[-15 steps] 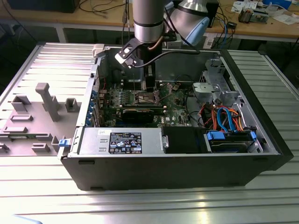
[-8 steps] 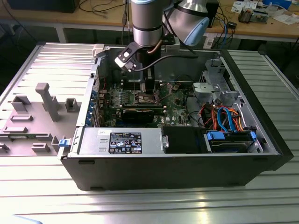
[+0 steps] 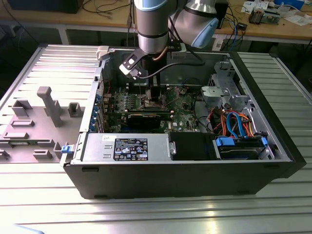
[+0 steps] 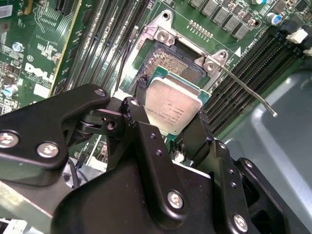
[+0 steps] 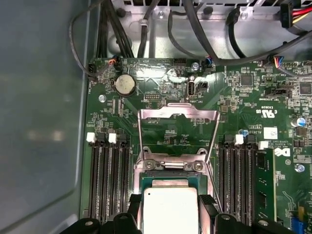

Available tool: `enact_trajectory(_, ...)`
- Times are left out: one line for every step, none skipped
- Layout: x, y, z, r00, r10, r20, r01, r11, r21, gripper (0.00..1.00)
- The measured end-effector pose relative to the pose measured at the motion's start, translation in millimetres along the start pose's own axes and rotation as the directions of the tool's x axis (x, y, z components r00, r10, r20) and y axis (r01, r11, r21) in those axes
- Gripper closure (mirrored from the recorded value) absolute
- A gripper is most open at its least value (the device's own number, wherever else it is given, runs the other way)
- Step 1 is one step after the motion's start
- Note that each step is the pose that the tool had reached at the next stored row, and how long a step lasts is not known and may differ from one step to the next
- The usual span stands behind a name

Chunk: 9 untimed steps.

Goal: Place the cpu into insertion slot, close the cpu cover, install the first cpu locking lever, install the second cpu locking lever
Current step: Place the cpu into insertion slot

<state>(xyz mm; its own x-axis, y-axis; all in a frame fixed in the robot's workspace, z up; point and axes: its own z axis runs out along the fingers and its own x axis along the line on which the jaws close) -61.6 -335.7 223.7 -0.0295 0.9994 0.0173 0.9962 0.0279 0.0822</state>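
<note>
The arm (image 3: 152,29) enters the open computer case (image 3: 180,170) at about eleven o'clock from its middle in the exterior view. The gripper (image 4: 170,117) is partly closed, its two fingers (image 4: 141,97) clamping opposite edges of the cpu (image 4: 173,109). The chip lies flat, metal top up, its sides parallel to the rim of the insertion slot (image 4: 170,63) and overlapping one edge of it; contact cannot be judged. The second wrist view shows the exposed pin field and a raised locking lever (image 4: 243,88). The first wrist view shows the cpu cover (image 5: 178,113) swung open beyond the slot.
</note>
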Motion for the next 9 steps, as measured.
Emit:
enact_trajectory(-0.2,-0.3,2.0,1.0000,0.000,0.0000,0.000,1.0000,0.0000,0.45)
enact_trajectory(-0.4,-0.7,5.0,1.0000,0.000,0.0000,0.000,1.0000,0.0000,0.45)
enact_trajectory(-0.5,-1.7,7.5,1.0000,0.000,0.0001,0.000,1.0000,-0.0001,0.45)
enact_trajectory(-0.5,-2.3,9.1,1.0000,0.000,0.0000,0.000,1.0000,0.0000,0.45)
enact_trajectory(-0.5,-2.3,9.7,1.0000,0.000,0.0000,0.000,1.0000,0.0000,0.45)
enact_trajectory(-0.5,-2.4,9.7,1.0000,0.000,0.0002,0.000,1.0000,0.0001,0.45)
enact_trajectory(-0.5,-2.4,9.7,1.0000,0.000,0.0003,0.000,1.0000,0.0002,0.45)
enact_trajectory(-0.5,-2.4,9.9,1.0000,0.000,0.0000,0.000,1.0000,0.0000,0.45)
enact_trajectory(-0.4,-2.4,10.6,1.0000,0.000,-0.0004,0.000,1.0000,-0.0003,0.45)
